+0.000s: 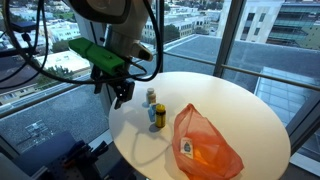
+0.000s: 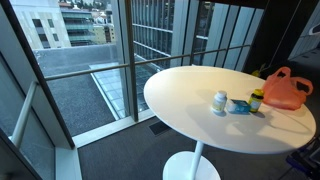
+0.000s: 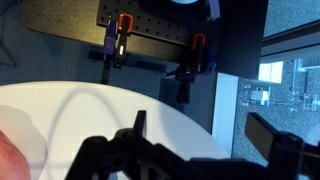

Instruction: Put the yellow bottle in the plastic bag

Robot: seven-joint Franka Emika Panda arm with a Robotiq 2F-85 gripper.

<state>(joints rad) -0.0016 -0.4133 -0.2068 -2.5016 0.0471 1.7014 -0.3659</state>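
The yellow bottle [image 1: 160, 116] stands upright on the round white table [image 1: 235, 105], next to a blue item [image 1: 153, 113] and a small white bottle [image 1: 151, 97]. It also shows in an exterior view [image 2: 257, 100]. The orange plastic bag [image 1: 205, 145] lies on the table beside the bottles and shows in both exterior views [image 2: 286, 89]. My gripper [image 1: 122, 93] hangs above the table's edge, a short way from the bottles. In the wrist view my gripper [image 3: 207, 135] is open and empty over the table's rim [image 3: 150, 100]; only a sliver of the bag shows there and the bottles are out of view.
Glass window walls with metal rails [image 2: 130, 60] surround the table. Black cables [image 1: 40, 60] hang by the arm. The white bottle [image 2: 220, 102] and blue item [image 2: 238, 105] stand between the table's edge and the bag. The black perforated board with clamps [image 3: 122, 35] lies below.
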